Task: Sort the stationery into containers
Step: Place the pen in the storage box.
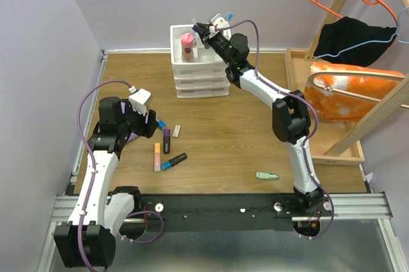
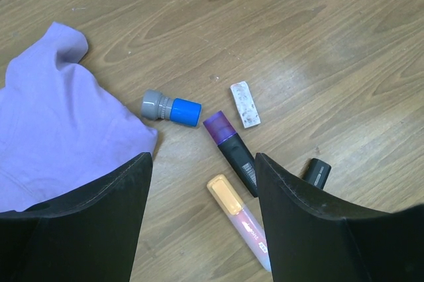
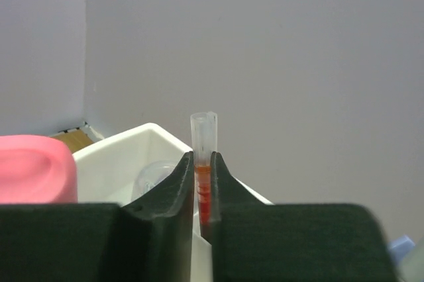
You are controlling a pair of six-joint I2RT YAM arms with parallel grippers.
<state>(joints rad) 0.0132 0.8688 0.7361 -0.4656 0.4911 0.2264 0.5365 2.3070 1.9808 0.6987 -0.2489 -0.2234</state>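
My right gripper [image 1: 203,29] hovers over the top of the white organiser [image 1: 199,68], shut on a thin pen [image 3: 203,140] with a clear cap and orange-red barrel that stands upright between the fingers. A pink-topped item [image 1: 186,43] stands in the organiser's top compartment. My left gripper [image 2: 202,229] is open above the table, with an orange-capped highlighter [image 2: 238,219] lying between its fingers. Just beyond lie a purple-capped black marker [image 2: 230,149], a blue-and-grey stub [image 2: 171,108], a small white piece [image 2: 244,104] and a black marker [image 2: 317,173]. A green marker [image 1: 267,175] lies alone at the near right.
A purple cloth [image 2: 59,130] lies under and left of the left gripper. A wooden tray-frame [image 1: 319,106] holding an orange bag, black cloth and hangers stands at the right. Grey walls close the left and back.
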